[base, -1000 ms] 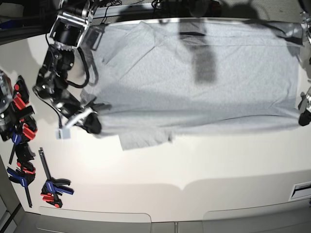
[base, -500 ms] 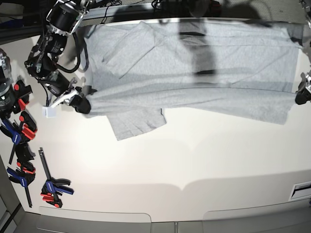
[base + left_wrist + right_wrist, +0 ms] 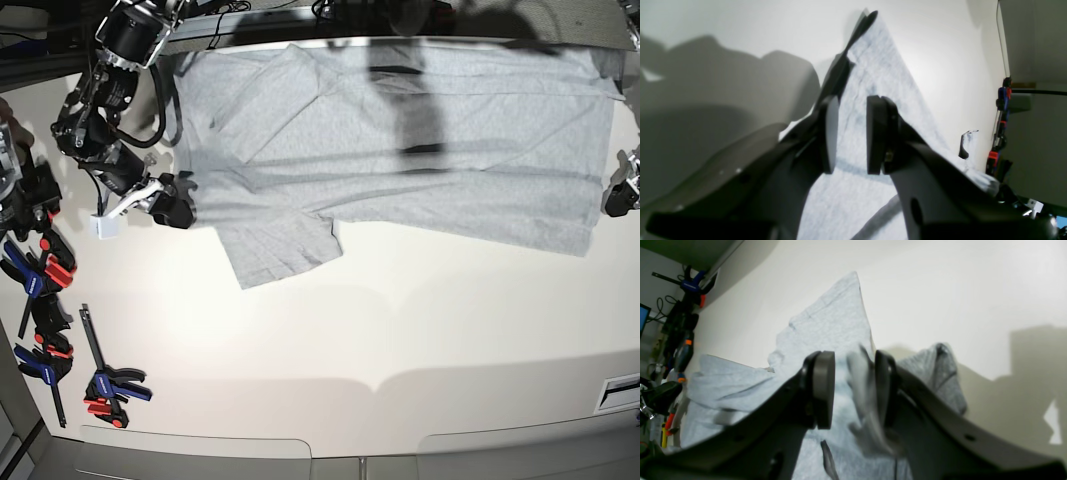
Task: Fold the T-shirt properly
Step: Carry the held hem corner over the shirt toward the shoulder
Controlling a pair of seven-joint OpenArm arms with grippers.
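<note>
The light grey T-shirt [image 3: 400,140] lies spread flat, plain side up, along the far side of the white table [image 3: 350,340]. One sleeve [image 3: 280,250] sticks out toward the front. My right gripper [image 3: 172,208] is at the shirt's left edge. In the right wrist view the right gripper [image 3: 853,386] stands open over the shirt [image 3: 830,326], with a blurred fold of cloth loose between the jaws. My left gripper [image 3: 618,195] is at the shirt's right edge. In the left wrist view the left gripper [image 3: 848,133] is open, with the shirt [image 3: 873,66] lying beneath it.
Several red, blue and black clamps [image 3: 45,270] lie along the table's left edge, with one more [image 3: 110,385] near the front left. A small white tag [image 3: 103,228] hangs by the right arm. Shadows cross the shirt's far part.
Both grippers pulled the shirt toward the far edge. Its lifted front edge is dropping toward the table, and the jaws now stand apart.
</note>
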